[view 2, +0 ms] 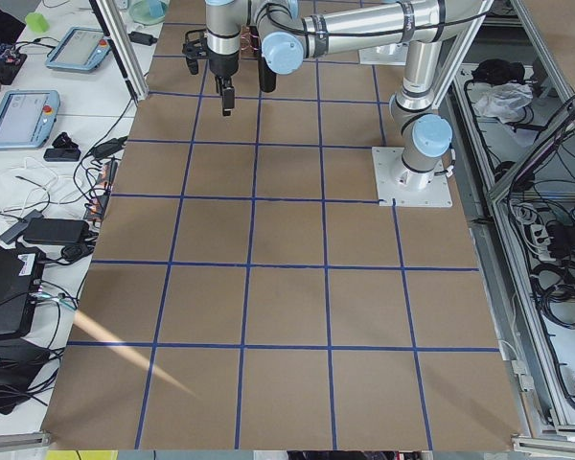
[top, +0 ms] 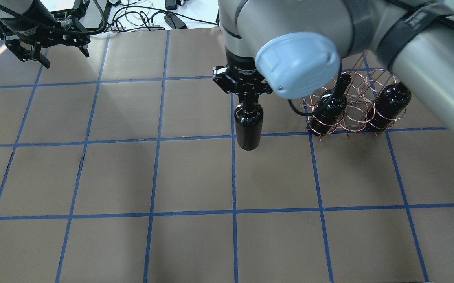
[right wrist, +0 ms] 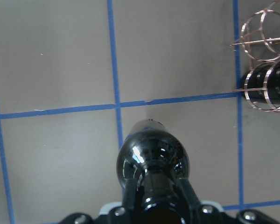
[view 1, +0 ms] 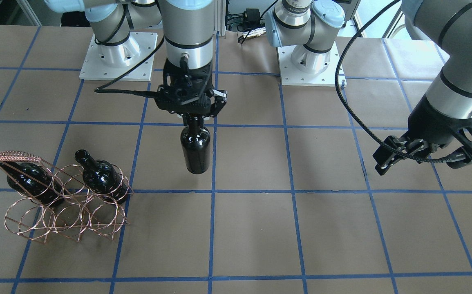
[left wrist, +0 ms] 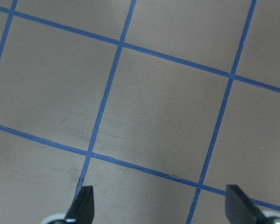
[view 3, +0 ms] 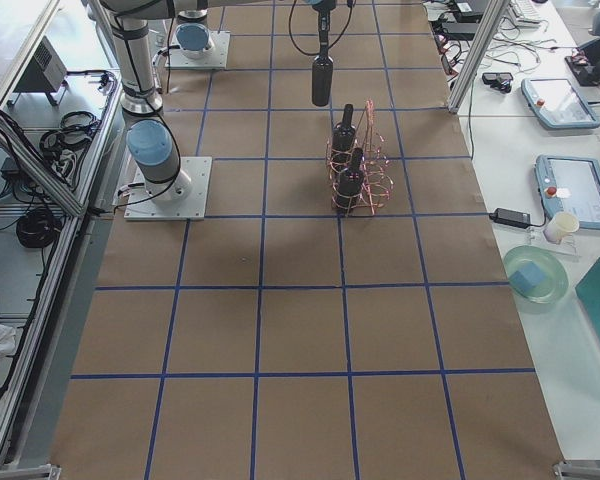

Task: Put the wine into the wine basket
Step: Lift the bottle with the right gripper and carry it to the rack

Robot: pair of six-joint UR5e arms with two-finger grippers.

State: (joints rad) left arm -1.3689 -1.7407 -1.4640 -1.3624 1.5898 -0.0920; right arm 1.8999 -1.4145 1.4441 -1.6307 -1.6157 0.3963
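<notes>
Closest in, the right gripper point(view 1: 195, 117) is pinching the neck of the wine point(view 1: 195, 149). In the wrist view both fingers point(right wrist: 130, 198) are pressing on the glass just above the shoulder, closed only as far as the neck allows. The bottle is hanging upright, mouth up inside the gripper and base down. Its glass is reading glossy near-black and plain, with glare curving across the shoulder. The base is sitting over a crossing of blue tape lines point(right wrist: 113, 56) near the middle of the table point(top: 195, 177); it is hanging clear of the brown paper. The right arm is reaching out from the robot-side edge, its last link pointing straight down over the bottle. Farther out, toward the table's right end and nearer the operators' edge, the wine basket point(view 1: 67, 203) is standing well apart from the held bottle, its braided handle point(view 1: 15, 156) running along the top. A second bottle point(view 1: 101, 179) is resting in the copper hoops at the end nearest the gripper, neck tilting up. A third bottle point(view 1: 29, 179) is lying under the handle. Which tier they are occupying is unclear. Farthest off, toward the left end, the left gripper point(left wrist: 161, 205) is hovering with fingertips spread wide and only brown paper showing between them.
</notes>
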